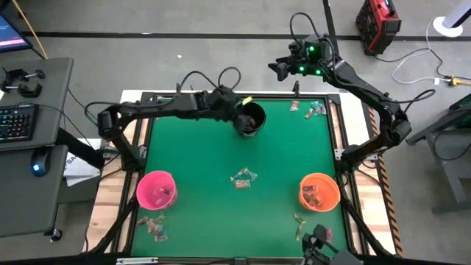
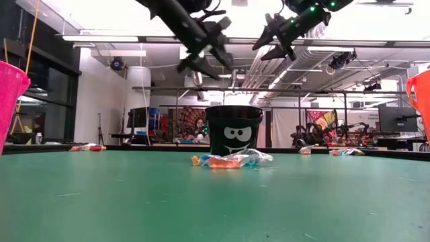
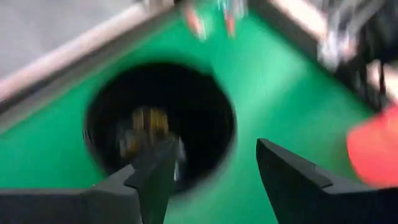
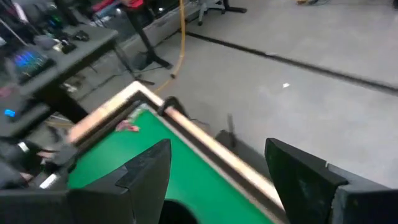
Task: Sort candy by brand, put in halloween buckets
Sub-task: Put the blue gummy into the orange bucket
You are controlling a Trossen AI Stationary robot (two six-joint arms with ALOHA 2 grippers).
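Observation:
The black bucket (image 1: 250,120) stands on its base near the table's far edge; the low view shows its grinning face (image 2: 233,130). My left gripper (image 1: 240,104) hovers just above its rim, open and empty (image 3: 211,171); yellowish wrappers (image 3: 148,123) lie inside the bucket (image 3: 205,106). My right gripper (image 1: 282,68) is open (image 4: 217,165) and held high beyond the table's far edge. The pink bucket (image 1: 156,190) stands near-left and the orange bucket (image 1: 319,191), with candy in it, near-right. A small candy pile (image 1: 243,178) lies mid-table.
More candy lies at the far right corner (image 1: 309,108), beside the pink bucket near the near edge (image 1: 153,223) and by the orange bucket (image 1: 300,221). Green mat (image 1: 199,158) lies between the buckets. A desk with keyboard (image 1: 16,121) stands left of the table.

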